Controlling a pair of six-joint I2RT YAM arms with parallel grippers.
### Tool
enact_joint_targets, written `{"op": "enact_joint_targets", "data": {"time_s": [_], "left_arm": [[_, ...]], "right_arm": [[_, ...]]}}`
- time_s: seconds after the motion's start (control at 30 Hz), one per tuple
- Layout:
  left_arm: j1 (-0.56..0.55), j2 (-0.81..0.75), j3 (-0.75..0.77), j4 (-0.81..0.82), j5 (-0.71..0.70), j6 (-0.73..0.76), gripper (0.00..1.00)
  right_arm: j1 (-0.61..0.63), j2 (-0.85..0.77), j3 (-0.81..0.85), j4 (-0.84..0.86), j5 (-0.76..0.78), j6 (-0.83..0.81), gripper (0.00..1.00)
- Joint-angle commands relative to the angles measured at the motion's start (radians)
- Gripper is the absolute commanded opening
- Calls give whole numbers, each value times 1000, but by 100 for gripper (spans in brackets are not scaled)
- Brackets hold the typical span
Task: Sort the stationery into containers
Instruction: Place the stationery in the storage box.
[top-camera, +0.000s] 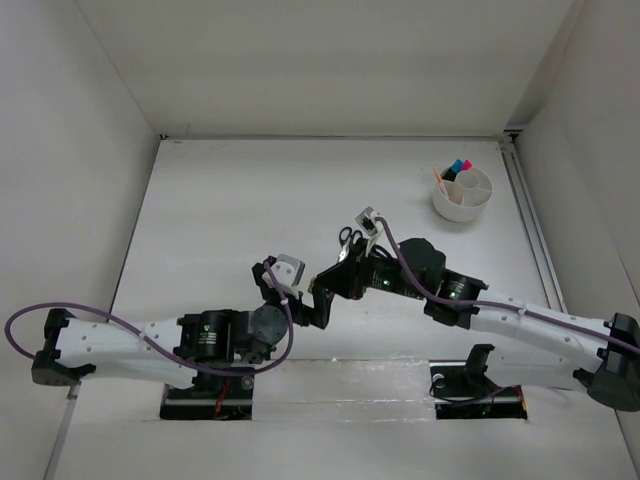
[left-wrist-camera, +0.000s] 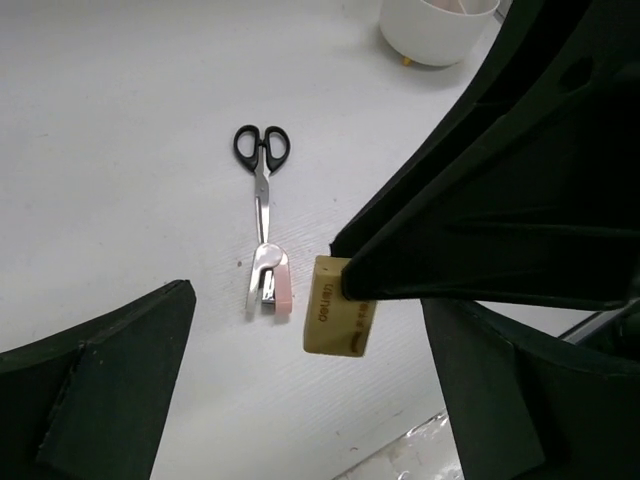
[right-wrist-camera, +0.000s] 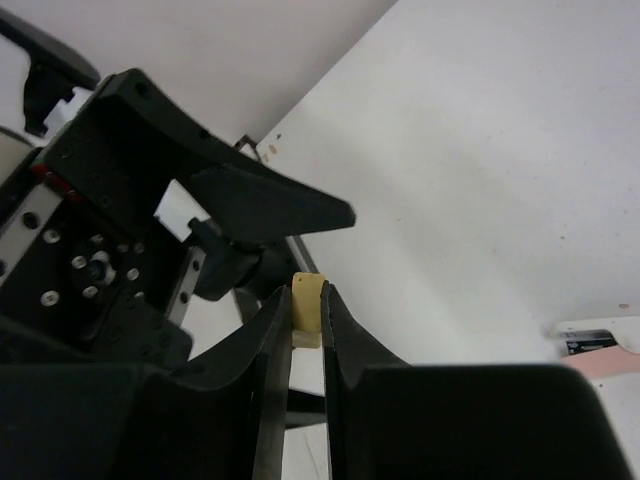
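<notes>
My right gripper (right-wrist-camera: 305, 294) is shut on a pale yellow eraser (right-wrist-camera: 308, 302), holding it above mid-table. The same eraser (left-wrist-camera: 338, 320) hangs between the wide-apart fingers of my left gripper (left-wrist-camera: 310, 400), which is open and touches nothing. From above, the two grippers meet at the table's middle, left gripper (top-camera: 295, 292) below the right arm's tip. Black-handled scissors (left-wrist-camera: 262, 175) lie flat beyond; their handles (top-camera: 348, 237) and part of the blades show from above. A small pink-and-white item (left-wrist-camera: 272, 285) lies at the blade tips. The round white tub (top-camera: 442, 206) stands far right, holding markers with blue and pink caps (top-camera: 457, 167).
White walls enclose the table on the left, back and right. A metal rail (top-camera: 530, 230) runs along the right edge next to the tub. The right arm stretches over the scissors' blades.
</notes>
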Motion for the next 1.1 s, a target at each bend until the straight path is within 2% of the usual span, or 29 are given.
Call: {"op": "enact_joint_targets", "data": {"time_s": [0.0, 0.07, 0.13, 0.23, 0.27, 0.37, 0.5, 0.53, 0.6, 0.77, 0.9, 1.07], "left_arm": [[10, -29, 14, 73, 16, 7, 95], [10, -29, 3, 84, 45, 8, 100], [10, -29, 3, 84, 54, 17, 100], [10, 17, 31, 13, 35, -38, 100], [10, 37, 45, -5, 21, -80, 100], [10, 55, 65, -82, -10, -143, 100], [10, 66, 65, -198, -73, -287, 100], [10, 57, 65, -236, -90, -346, 100], [10, 42, 45, -264, -110, -394, 100], [10, -26, 23, -300, -122, -449, 100], [10, -66, 2, -298, -131, -460, 100], [10, -45, 11, -347, -131, -516, 100]], "right_arm": [[7, 38, 5, 38, 130, -13, 0], [-19, 70, 25, 38, 164, -45, 0], [-67, 107, 34, 64, 193, -74, 0], [-172, 146, 34, 136, 225, -122, 0], [-209, 156, 34, 206, 204, -175, 0], [-376, 190, 54, 270, 71, -265, 0], [-571, 199, 115, 255, -47, -408, 0], [-664, 209, 126, 255, -111, -431, 0], [-751, 238, 149, 255, -193, -520, 0], [-1028, 301, 214, 285, -363, -530, 0], [-1171, 360, 275, 296, -400, -539, 0], [-1305, 517, 385, 307, -552, -519, 0]]}}
